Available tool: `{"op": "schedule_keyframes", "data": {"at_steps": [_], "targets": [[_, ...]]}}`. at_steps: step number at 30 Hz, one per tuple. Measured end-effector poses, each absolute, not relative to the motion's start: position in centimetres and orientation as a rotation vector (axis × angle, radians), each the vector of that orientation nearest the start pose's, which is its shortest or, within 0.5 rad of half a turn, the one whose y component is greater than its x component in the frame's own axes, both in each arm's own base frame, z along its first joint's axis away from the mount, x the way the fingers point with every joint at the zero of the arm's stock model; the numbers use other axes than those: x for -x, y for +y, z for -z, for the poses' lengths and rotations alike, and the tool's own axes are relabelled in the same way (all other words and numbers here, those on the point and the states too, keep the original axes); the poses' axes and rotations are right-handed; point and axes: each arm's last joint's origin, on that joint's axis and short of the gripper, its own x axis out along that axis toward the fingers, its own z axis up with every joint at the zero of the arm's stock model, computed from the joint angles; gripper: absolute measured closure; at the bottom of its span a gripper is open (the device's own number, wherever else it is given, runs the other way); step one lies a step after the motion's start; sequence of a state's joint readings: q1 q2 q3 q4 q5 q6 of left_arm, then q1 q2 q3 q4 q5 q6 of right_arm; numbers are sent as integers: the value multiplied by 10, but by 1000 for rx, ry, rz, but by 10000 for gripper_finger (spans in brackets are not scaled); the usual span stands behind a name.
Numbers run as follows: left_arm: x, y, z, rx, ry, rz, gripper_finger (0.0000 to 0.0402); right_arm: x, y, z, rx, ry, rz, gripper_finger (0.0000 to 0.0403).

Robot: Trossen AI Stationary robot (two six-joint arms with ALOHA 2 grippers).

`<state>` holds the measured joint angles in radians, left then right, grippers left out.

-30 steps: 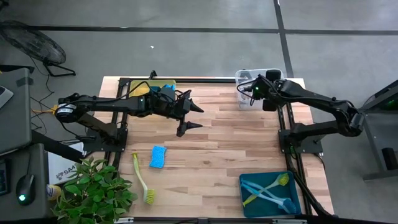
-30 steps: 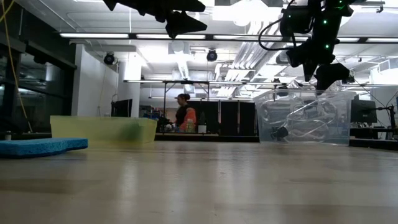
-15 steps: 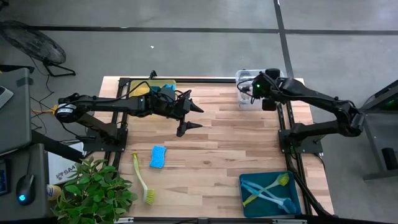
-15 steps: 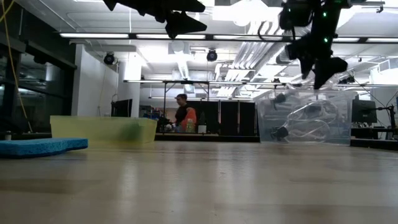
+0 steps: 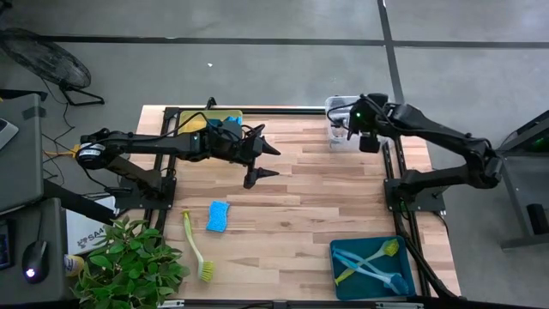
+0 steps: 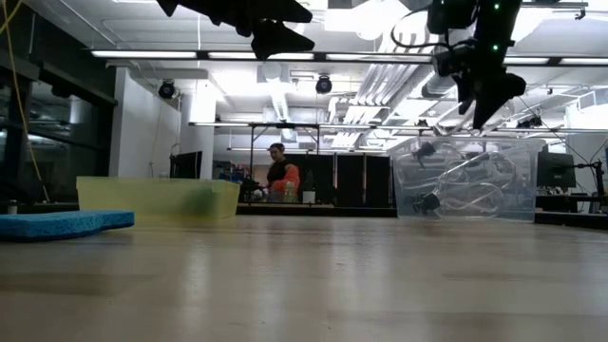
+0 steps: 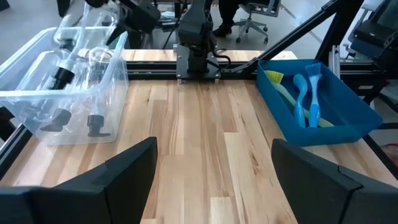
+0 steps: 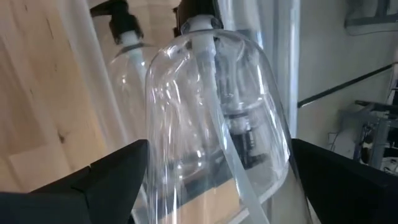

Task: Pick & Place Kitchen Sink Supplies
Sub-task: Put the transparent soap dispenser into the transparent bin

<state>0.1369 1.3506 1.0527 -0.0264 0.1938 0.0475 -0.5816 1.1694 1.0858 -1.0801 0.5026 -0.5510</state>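
The right gripper (image 5: 350,130) hangs over the clear bin (image 5: 336,106), jaws spread wide and grasping nothing, with a clear bottle (image 8: 211,118) lying between and just ahead of them among the others in the bin. The left gripper (image 5: 264,160) waits above mid-table, jaws also released, the blue sponge (image 5: 218,215) and yellow-green brush (image 5: 196,247) on the table well beneath and to the near left of them. Judging by this, the bottle is placed; the right arm should lift straight up so neither finger catches the bin wall.

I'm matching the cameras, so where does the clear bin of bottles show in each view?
High view: clear bin at the table's far right corner, under the right gripper.
Low view: right of centre.
Left wrist view: at left.
Right wrist view: fills the middle of the frame.
Shared landmark: the black-topped bottles inside.
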Motion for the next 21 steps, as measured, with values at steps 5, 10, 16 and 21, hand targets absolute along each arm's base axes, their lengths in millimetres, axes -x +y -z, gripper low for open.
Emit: {"op": "schedule_keyframes", "data": {"at_steps": [5,10,16,21], "targets": [[-303,36,-316,4,318,60,92,-162,-125,-287,391,1459,589,22],[-303,36,-316,3,316,58,92,-164,-127,-288,389,1425,611,22],[-303,36,-317,1,311,58,92,-164,-126,-287,384,1425,613,22],[-303,36,-317,1,310,58,92,-164,-126,-287,392,1436,610,22]]}}
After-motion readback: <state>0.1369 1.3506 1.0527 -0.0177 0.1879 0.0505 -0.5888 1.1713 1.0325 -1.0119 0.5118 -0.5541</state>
